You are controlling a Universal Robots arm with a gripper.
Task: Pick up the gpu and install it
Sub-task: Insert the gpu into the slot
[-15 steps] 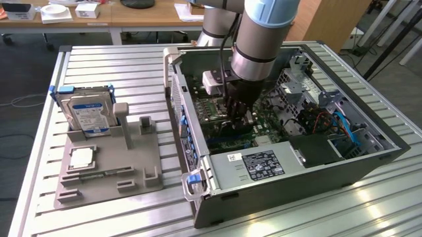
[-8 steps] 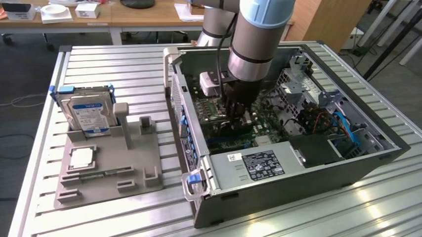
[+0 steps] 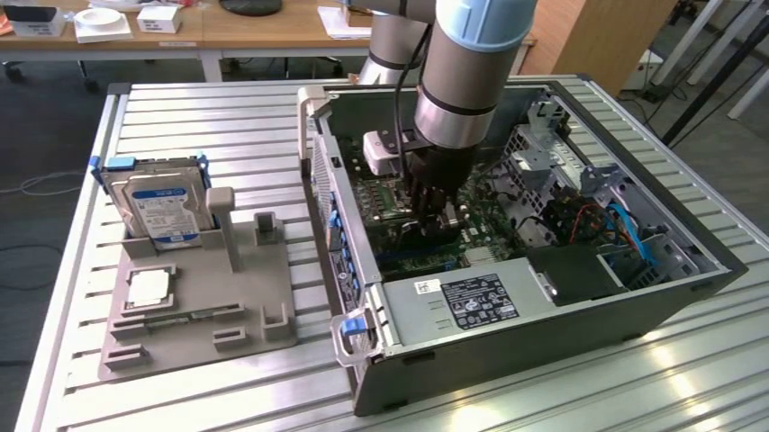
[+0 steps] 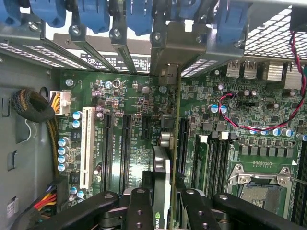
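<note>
In the exterior view, going from the view's left, a silver box-shaped hard drive with a blue-and-white label [image 3: 160, 200] stands on edge in the far end of a grey plastic parts holder [image 3: 198, 310], at about nine o'clock from the computer. The holder lies on a ribbed pale metal table [image 3: 216, 117], and a small square silver chip [image 3: 148, 288] sits flat in one of its recesses, nearer the camera than the drive.

Next comes the open dark-grey computer case [image 3: 529, 333], lying on its side with the green motherboard [image 3: 493, 236] exposed. A grey power supply box with a black label [image 3: 474, 304] fills the near corner at about six o'clock from the arm's tip.

The grey and pale-blue robot arm [image 3: 469, 63] reaches down from twelve o'clock into the middle of the case. Its black gripper [image 3: 435, 202] is low over the board.

In the wrist view, the gripper [image 4: 163, 201] is closed on the gpu [image 4: 163, 172], a thin dark circuit card seen edge-on, pinched between the black fingers [image 4: 139, 206]. The card stands upright and runs towards twelve o'clock, its pale metal end bracket [image 4: 165, 52] up against the row of rear slot covers with blue clips [image 4: 96, 14]. It lines up with a long black expansion slot [image 4: 182, 139] just beside it; I cannot tell whether its edge is seated. A white slot [image 4: 87, 146] lies at nine o'clock, the silver processor socket [image 4: 261, 184] at four o'clock.
</note>
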